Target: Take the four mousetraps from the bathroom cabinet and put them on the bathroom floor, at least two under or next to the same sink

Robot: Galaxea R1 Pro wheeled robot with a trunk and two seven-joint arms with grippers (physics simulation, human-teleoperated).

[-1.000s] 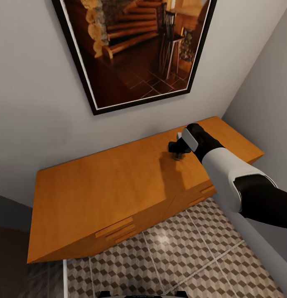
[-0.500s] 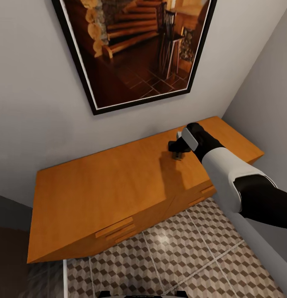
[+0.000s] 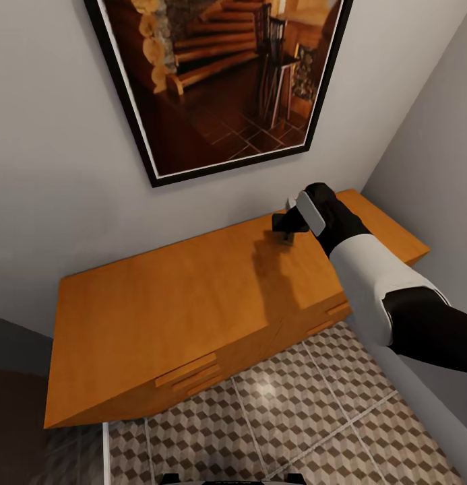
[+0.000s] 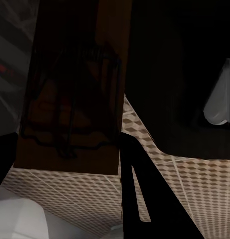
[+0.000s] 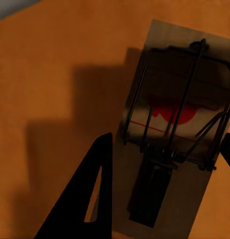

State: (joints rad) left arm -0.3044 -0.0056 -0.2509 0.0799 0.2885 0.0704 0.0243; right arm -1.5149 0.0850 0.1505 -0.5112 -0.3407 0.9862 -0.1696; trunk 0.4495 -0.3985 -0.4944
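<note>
My right gripper (image 3: 285,232) hangs just above the right part of the orange-brown cabinet (image 3: 179,303). In the right wrist view the gripper (image 5: 167,142) is shut on a tan mousetrap (image 5: 174,114) with dark wire and a red spot. The trap casts a shadow on the cabinet top (image 5: 55,59) below it. In the left wrist view a second mousetrap (image 4: 70,99) sits dark and close between the fingers of my left gripper (image 4: 62,144). The cube-patterned bathroom floor (image 4: 184,184) lies far beneath it. The sink is out of view.
A large framed picture (image 3: 213,74) hangs on the wall behind the cabinet. A grey side wall (image 3: 428,135) closes in on the right. Drawer handles (image 3: 189,374) face the tiled floor (image 3: 294,404). A rounded white object (image 4: 219,99) shows in the left wrist view.
My right gripper has risen off the cabinet top with the mousetrap in it and drifted slightly toward the wall. Its shadow on the wood has spread.
</note>
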